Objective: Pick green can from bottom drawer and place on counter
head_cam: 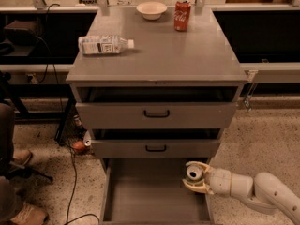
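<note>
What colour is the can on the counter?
Red can, camera view; gripper holds the green can at the bottom drawer.

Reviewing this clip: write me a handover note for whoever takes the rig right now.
Hand: shut on the green can, low over the right side of the open bottom drawer.
Green can: in the hand, silver top showing.
Counter: holds a red can, a bowl and a bottle lying on its side.
Done: grasp.
Left: lift the can out, set it on the counter, release.
</note>
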### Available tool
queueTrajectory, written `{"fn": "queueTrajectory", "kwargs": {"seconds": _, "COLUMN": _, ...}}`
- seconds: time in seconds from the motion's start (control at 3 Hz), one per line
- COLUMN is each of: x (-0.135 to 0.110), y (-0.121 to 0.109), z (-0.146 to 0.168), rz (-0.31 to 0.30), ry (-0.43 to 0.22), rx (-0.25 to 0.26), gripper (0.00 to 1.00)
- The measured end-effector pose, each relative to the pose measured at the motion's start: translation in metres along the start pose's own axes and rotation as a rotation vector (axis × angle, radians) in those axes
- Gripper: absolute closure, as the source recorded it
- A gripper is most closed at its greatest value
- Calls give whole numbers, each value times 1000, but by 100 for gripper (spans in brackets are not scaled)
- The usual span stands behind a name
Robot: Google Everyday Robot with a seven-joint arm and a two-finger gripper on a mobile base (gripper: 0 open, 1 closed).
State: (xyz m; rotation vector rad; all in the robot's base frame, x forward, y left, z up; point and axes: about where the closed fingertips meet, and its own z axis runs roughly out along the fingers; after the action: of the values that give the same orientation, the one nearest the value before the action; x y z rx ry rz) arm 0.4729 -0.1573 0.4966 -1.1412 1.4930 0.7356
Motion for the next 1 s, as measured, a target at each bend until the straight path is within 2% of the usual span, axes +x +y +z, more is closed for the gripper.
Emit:
{"fn": "queueTrajectory", "kwargs": {"seconds": 0.33, "x": -43, "y": -16, "z": -21, "rz": 20, "ry": 0, "rx": 20, "gripper": 100}}
{"fn": "queueTrajectory", "kwargs": {"seconds": 0.67, "x": -101, "y": -35, "z": -49, "rz": 11, "ry": 15, "rx": 45, "gripper": 100}}
{"fn": "queueTrajectory", "kwargs": {"seconds": 1.0, "x": -203, "y": -70, "z": -87, "rz": 1, "ry": 32, "rx": 96, "gripper": 100}}
